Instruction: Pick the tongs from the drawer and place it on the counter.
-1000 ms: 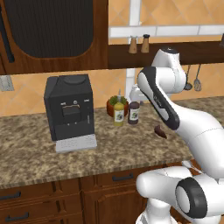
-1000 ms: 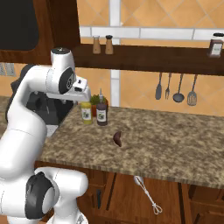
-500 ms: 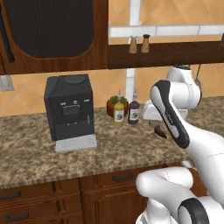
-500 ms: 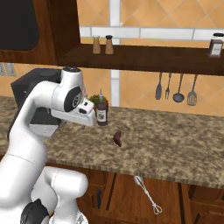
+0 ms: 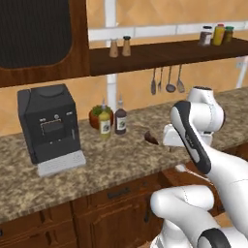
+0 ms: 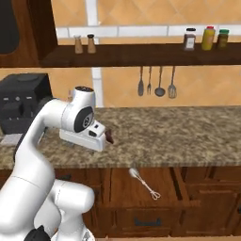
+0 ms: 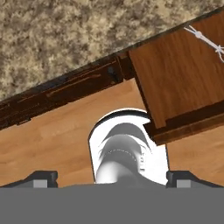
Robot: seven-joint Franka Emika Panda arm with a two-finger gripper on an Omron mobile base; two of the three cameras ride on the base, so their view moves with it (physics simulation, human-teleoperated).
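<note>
The tongs (image 6: 144, 183) lie slantwise on the wood bottom of the open drawer (image 6: 188, 188), below the granite counter (image 6: 188, 132). In the hand view the tongs (image 7: 205, 39) show as thin white arms at the top right, on the drawer (image 7: 179, 83), with the counter (image 7: 87, 26) across the top. My gripper (image 7: 111, 178) is open, its two dark tips wide apart with nothing between them. The hand (image 6: 84, 137) hangs over the counter's front edge, left of the drawer and well above the tongs.
A black coffee machine (image 5: 48, 123) and two bottles (image 5: 111, 123) stand at the counter's back. A small dark brown lump (image 5: 151, 138) lies on the counter close to the hand. Utensils (image 6: 155, 84) hang under the wall shelf (image 6: 141, 54). Wooden floor (image 7: 52, 135) lies below.
The whole picture has shifted left, so the base has turned right. The hand has come down from chest height to the counter's front edge.
</note>
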